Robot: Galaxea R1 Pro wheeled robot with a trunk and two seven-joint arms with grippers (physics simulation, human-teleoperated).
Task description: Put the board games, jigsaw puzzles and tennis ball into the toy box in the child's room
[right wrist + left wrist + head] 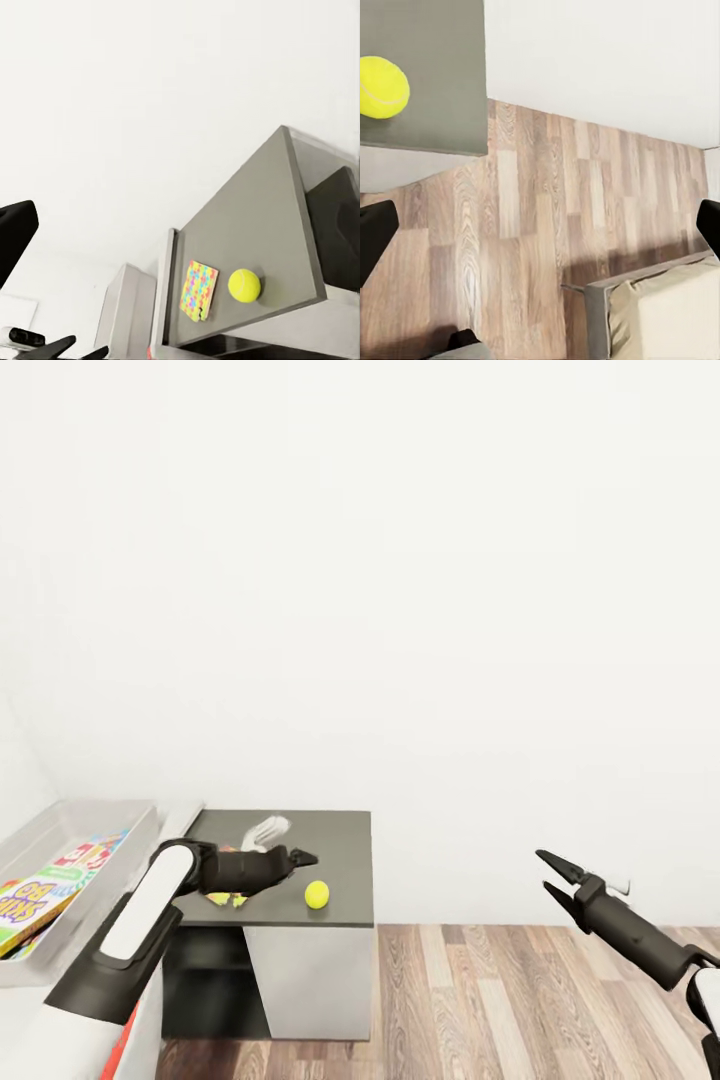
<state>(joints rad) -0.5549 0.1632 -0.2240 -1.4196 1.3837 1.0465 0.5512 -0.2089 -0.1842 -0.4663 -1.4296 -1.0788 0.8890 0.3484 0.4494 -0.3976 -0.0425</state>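
A yellow tennis ball [317,894] [382,87] [244,286] lies near the front edge of a dark grey cabinet [335,840]. A jigsaw puzzle [199,289] lies flat beside it; in the head view only its corner [228,900] peeks out under my left forearm. My left gripper [300,857] [540,232] hovers over the cabinet top just beside the ball, open wide and empty. The light grey toy box [90,812] at the left holds the yellow-green Skip-Bo board game [25,905] and another colourful flat item [92,852]. My right gripper [556,876] hangs open over the floor, far right of the cabinet.
A white wall rises behind the cabinet. Wood plank floor [500,1000] spreads to the right of it. A corner of the bed [667,315], with beige mattress and grey frame, is seen in the left wrist view beyond the cabinet edge.
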